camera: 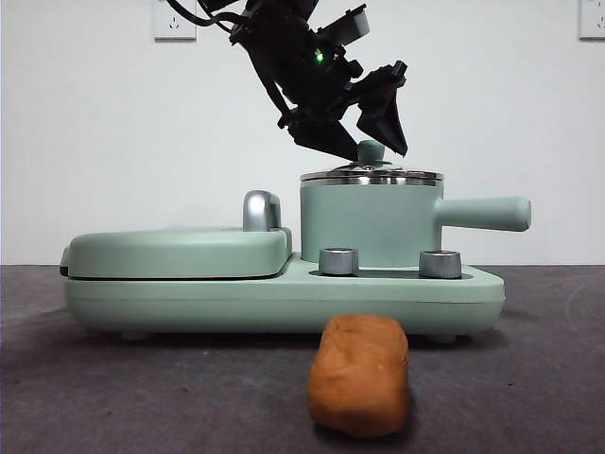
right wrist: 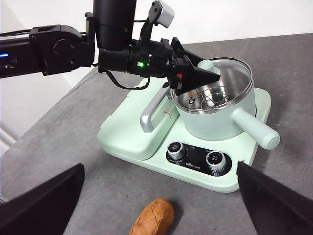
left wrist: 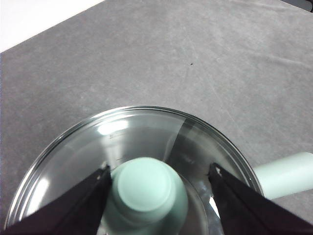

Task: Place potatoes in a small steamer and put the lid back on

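The potato (camera: 359,374) (right wrist: 153,218), an orange-brown lump, lies on the dark table in front of the cooker. The mint-green small steamer (camera: 369,222) (right wrist: 215,122) stands on the cooker base, its long handle (camera: 484,213) pointing right. The glass lid (camera: 371,176) (left wrist: 137,127) rests on it. My left gripper (camera: 373,148) (left wrist: 159,169) (right wrist: 198,76) is open, its jaws straddling the lid's green knob (left wrist: 146,188); one jaw is close against the knob, the other stands apart. My right gripper (right wrist: 160,166) hangs open over the table before the cooker, holding nothing.
A flat green hinged griddle (camera: 180,251) with a chrome handle (camera: 261,210) takes up the left half of the cooker base (camera: 284,298). Two steel dials (camera: 339,261) (camera: 440,263) sit on the base's front. A white wall with sockets (camera: 174,19) stands behind.
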Action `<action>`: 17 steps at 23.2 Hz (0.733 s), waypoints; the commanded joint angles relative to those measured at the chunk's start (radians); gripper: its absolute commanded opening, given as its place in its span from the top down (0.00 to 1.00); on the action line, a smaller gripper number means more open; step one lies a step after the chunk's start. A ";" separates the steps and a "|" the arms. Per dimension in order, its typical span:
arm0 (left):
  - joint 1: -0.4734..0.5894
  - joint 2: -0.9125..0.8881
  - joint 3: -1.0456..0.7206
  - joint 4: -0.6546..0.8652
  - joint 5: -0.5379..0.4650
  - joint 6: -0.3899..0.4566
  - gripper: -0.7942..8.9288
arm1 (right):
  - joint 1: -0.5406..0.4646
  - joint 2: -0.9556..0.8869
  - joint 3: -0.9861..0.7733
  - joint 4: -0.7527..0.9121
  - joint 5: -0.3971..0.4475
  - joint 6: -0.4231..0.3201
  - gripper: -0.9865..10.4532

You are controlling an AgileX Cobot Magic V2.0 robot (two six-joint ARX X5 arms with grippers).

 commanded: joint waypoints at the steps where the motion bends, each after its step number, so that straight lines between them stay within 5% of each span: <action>1: -0.005 0.024 0.028 0.008 -0.003 -0.008 0.61 | 0.000 0.006 0.013 0.003 -0.002 -0.012 0.48; 7: -0.005 0.024 0.028 -0.001 -0.003 -0.006 0.80 | 0.000 0.006 0.013 0.003 -0.002 -0.011 0.48; 17: -0.005 -0.021 0.031 -0.014 -0.003 -0.008 0.84 | 0.000 0.006 0.013 0.003 -0.002 -0.011 0.48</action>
